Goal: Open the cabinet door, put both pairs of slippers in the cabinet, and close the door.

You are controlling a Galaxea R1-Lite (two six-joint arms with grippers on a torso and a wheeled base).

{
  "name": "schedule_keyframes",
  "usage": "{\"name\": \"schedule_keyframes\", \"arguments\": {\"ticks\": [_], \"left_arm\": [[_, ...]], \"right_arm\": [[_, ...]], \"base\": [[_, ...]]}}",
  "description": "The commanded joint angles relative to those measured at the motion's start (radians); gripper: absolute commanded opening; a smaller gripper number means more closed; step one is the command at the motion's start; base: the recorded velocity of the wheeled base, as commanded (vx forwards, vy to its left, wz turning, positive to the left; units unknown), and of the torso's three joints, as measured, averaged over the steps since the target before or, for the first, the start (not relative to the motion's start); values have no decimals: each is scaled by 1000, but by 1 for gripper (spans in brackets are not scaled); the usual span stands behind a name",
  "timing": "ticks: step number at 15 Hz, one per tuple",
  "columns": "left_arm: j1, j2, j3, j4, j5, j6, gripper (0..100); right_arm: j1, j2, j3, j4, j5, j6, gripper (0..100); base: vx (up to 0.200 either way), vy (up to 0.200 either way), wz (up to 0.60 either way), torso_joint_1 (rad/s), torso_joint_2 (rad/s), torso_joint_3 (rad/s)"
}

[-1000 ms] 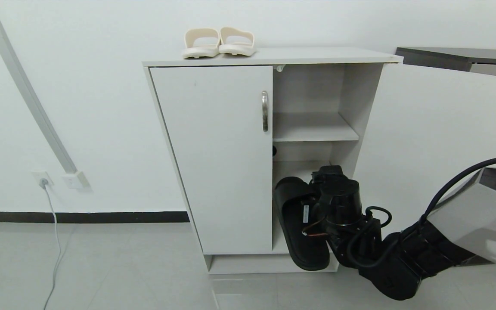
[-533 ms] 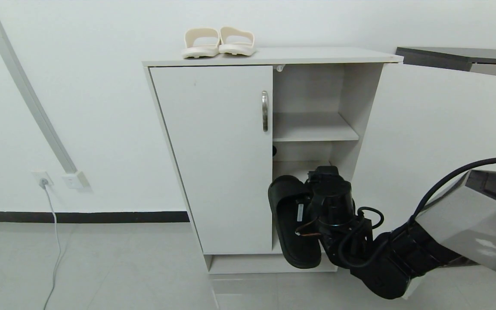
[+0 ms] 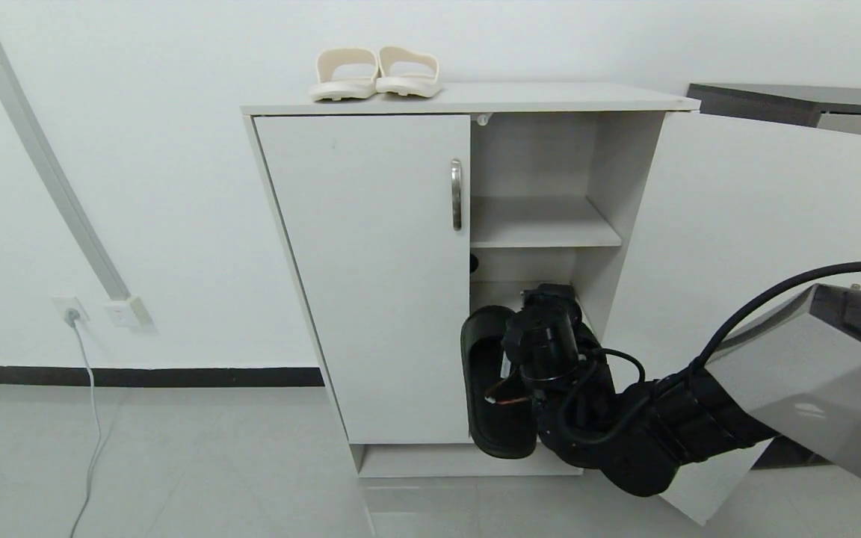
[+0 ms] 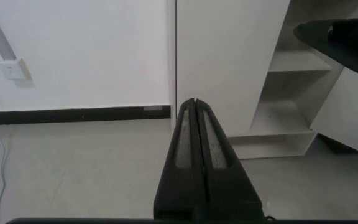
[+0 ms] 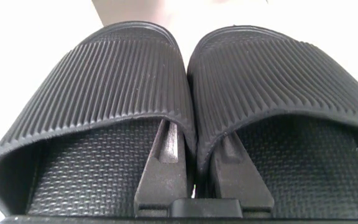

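Observation:
The white cabinet (image 3: 371, 269) has its right door (image 3: 744, 246) swung open and its left door shut. My right gripper (image 3: 509, 351) is shut on the pair of black slippers (image 3: 492, 396), holding them at the mouth of the lower compartment. In the right wrist view the fingers (image 5: 166, 158) pinch the inner straps of the black slippers (image 5: 123, 87) together. A cream pair of slippers (image 3: 376, 73) sits on the cabinet top at its left. My left gripper (image 4: 194, 134) is shut and empty, above the floor in front of the cabinet (image 4: 229, 56).
An inner shelf (image 3: 542, 224) splits the open right side. A wall socket with a cable (image 3: 72, 314) is low on the left wall. A dark-topped unit (image 3: 797, 97) stands behind the open door. Grey tiled floor lies in front.
My right arm has carried the black slippers left, still in front of the lower compartment. The head view has shifted slightly. The cream pair has not moved.

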Motion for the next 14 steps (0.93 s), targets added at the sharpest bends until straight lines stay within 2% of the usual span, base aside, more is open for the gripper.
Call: {"name": "schedule_keyframes", "arguments": {"ticks": [1, 3, 6, 10, 14], "left_arm": [[0, 3, 0, -2, 0, 0, 0], [0, 3, 0, -1, 1, 0, 0], [0, 3, 0, -2, 0, 1, 0], [0, 3, 0, -1, 0, 1, 0], [0, 3, 0, -1, 0, 1, 0]], "right_arm": [[-3, 16, -1, -1, -2, 0, 0], [-1, 26, 1, -2, -2, 0, 0], [8, 28, 25, -21, 8, 1, 0], [39, 37, 95, -174, 67, -54, 0], [42, 45, 99, -186, 67, -69, 0]], "base": [[0, -200, 0, 12, -2, 2], [0, -200, 0, 5, -2, 0], [0, 0, 0, 0, 0, 0], [0, 0, 0, 0, 0, 0], [0, 0, 0, 0, 0, 0]]}}
